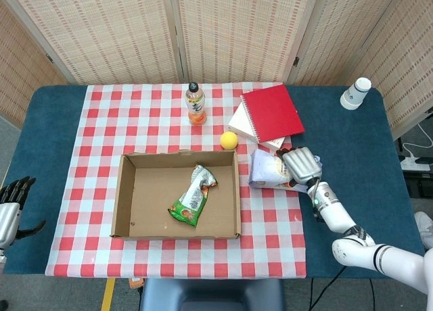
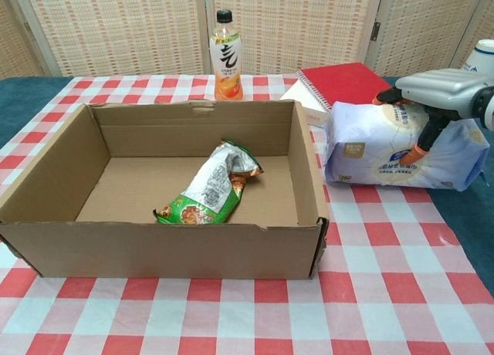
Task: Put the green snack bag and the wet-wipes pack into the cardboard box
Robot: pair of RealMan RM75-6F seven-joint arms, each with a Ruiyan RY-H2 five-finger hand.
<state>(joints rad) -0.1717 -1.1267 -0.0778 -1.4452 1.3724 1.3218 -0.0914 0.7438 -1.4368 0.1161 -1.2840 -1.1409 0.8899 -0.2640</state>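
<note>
The green snack bag (image 1: 192, 197) (image 2: 207, 191) lies inside the open cardboard box (image 1: 237, 201) (image 2: 154, 248), near its middle. Just right of the box is the white and blue wet-wipes pack (image 1: 268, 170) (image 2: 369, 150). My right hand (image 1: 302, 164) (image 2: 437, 90) grips that pack from above around its middle, fingers over the top and thumb on the front face. The pack is tilted, its left part a little off the cloth. Far from both, my left hand (image 1: 11, 207) hangs off the table's left edge, fingers apart and holding nothing.
An orange drink bottle (image 1: 196, 105) (image 2: 225, 56) stands behind the box. A yellow ball (image 1: 229, 140) lies by the box's far right corner. A red notebook (image 1: 272, 111) (image 2: 346, 83) rests on a book behind the pack. A white cup (image 1: 356, 93) stands far right.
</note>
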